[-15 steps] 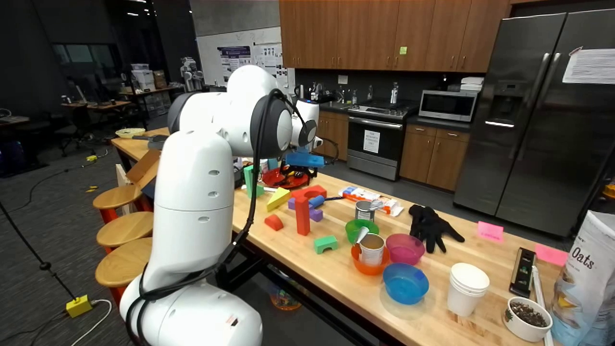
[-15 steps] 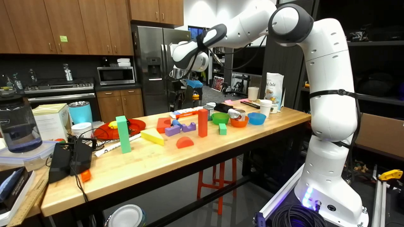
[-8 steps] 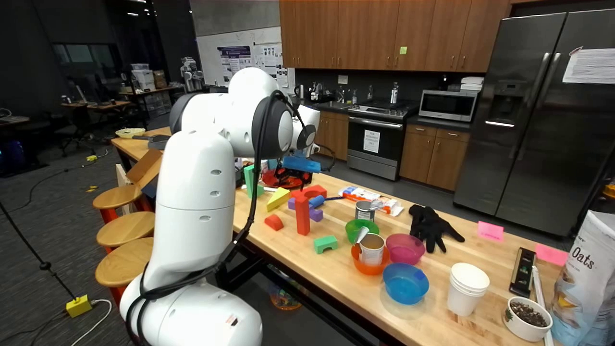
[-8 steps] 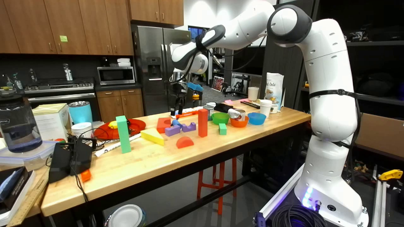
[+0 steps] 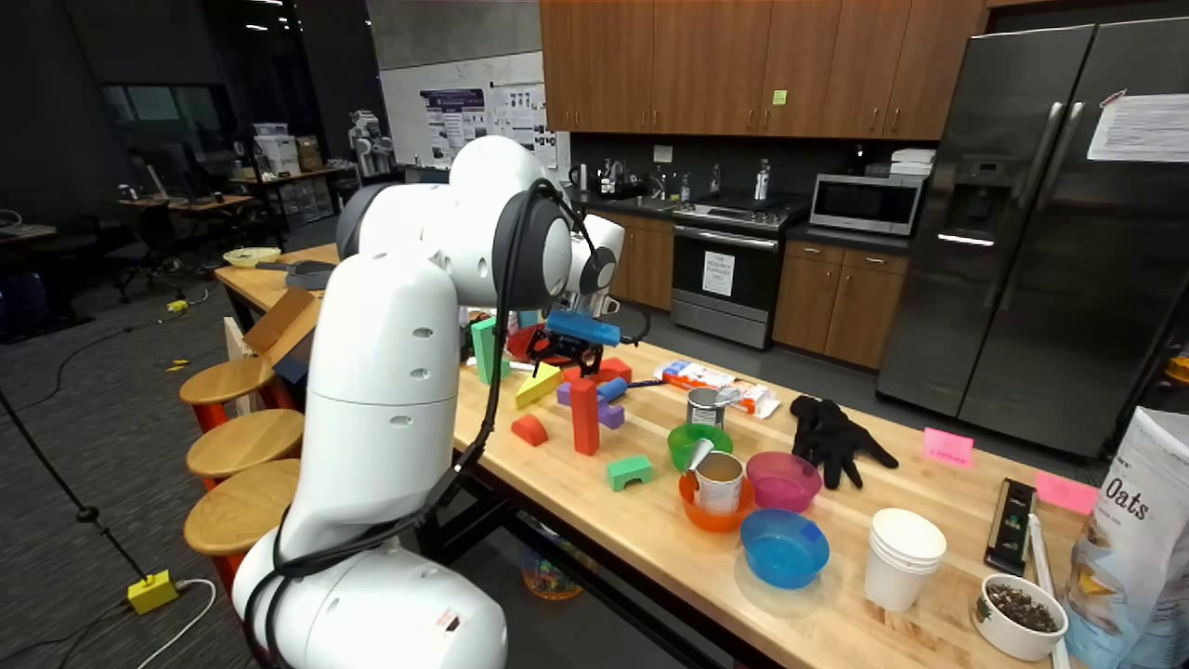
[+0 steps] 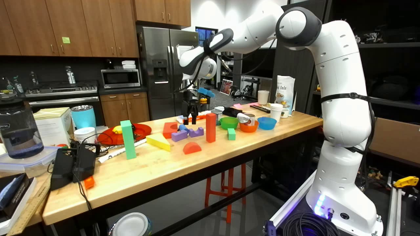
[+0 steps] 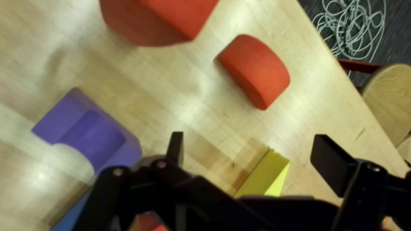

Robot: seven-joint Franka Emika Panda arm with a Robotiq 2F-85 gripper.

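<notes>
Wrist view, tool (image 7: 249,149) spread, yellow blk (image 7: 264,175) seen btwn jaws

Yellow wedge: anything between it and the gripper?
Nothing visible from above: the wrist view shows the yellow wedge between the open jaws of the gripper, which hides part of it. In an exterior view, a red arch block and a purple block lie low, on the gripper's side of the wedge.

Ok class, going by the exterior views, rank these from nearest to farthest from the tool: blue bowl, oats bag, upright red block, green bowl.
From the tool, in an exterior view, sides as pictured:
1. Upright red block, slightly right.
2. Green bowl, farther right.
3. Blue bowl, past the orange bowl.
4. Oats bag, farthest right.
</notes>
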